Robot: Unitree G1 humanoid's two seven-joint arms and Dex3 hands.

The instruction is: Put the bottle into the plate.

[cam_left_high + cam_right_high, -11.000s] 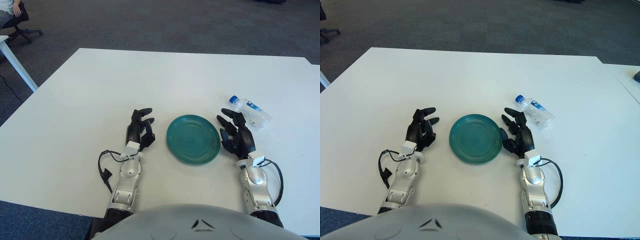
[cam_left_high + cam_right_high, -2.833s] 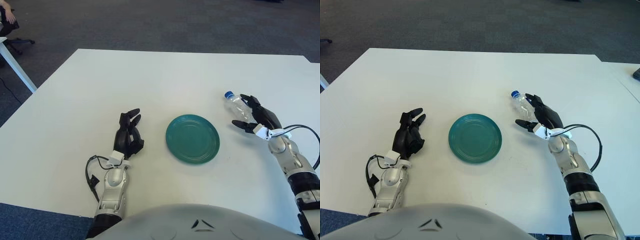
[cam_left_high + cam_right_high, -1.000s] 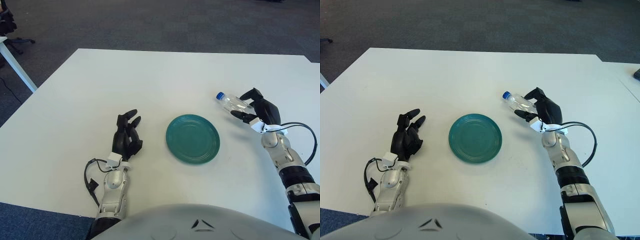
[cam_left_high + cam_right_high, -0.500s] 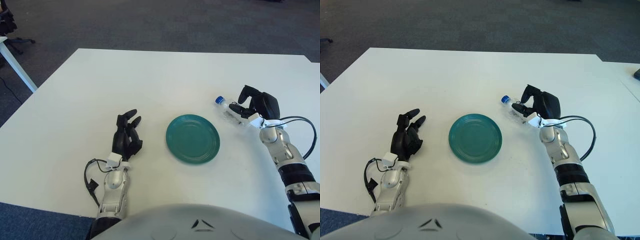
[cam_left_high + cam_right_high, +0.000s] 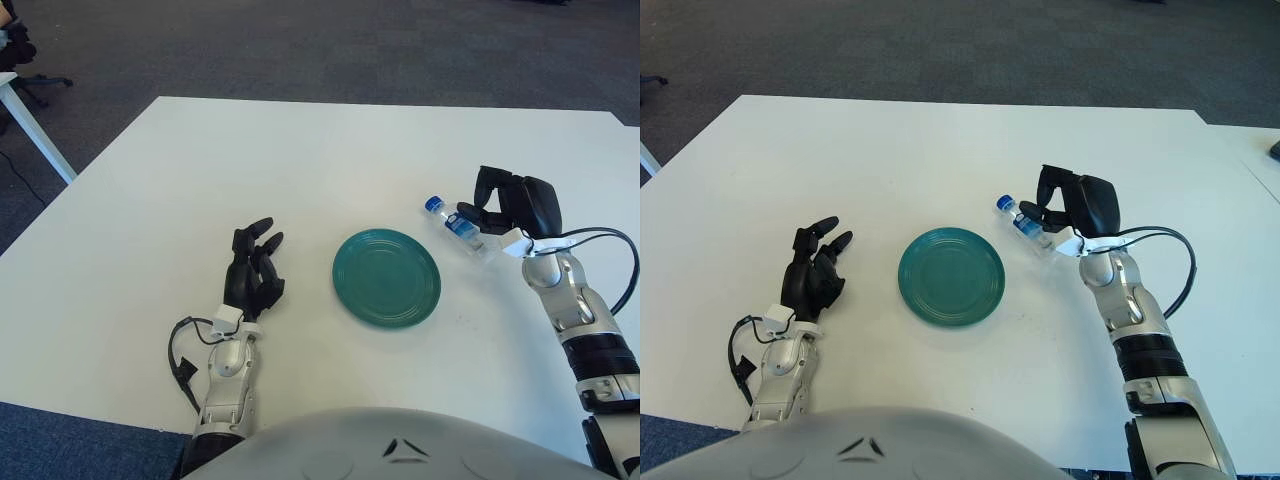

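Observation:
A clear plastic bottle (image 5: 452, 222) with a blue cap and blue label lies on the table, cap pointing left toward the plate. My right hand (image 5: 500, 208) is shut above its lower body, holding nothing, just right of the plate. The round teal plate (image 5: 386, 277) lies flat on the white table (image 5: 300, 160) in front of me, with nothing on it. My left hand (image 5: 254, 272) shows to the left of the plate, fingers spread and holding nothing.
Black cables loop from both wrists, the right cable (image 5: 615, 255) and the left cable (image 5: 186, 360). A second table's leg (image 5: 35, 130) and an office chair (image 5: 20, 50) stand at the far left beyond the table's edge, over dark carpet.
My right hand has closed above the bottle, and the bottle has shifted slightly left on the table toward the plate. The left hand has moved slightly left, away from the plate, and opened wider.

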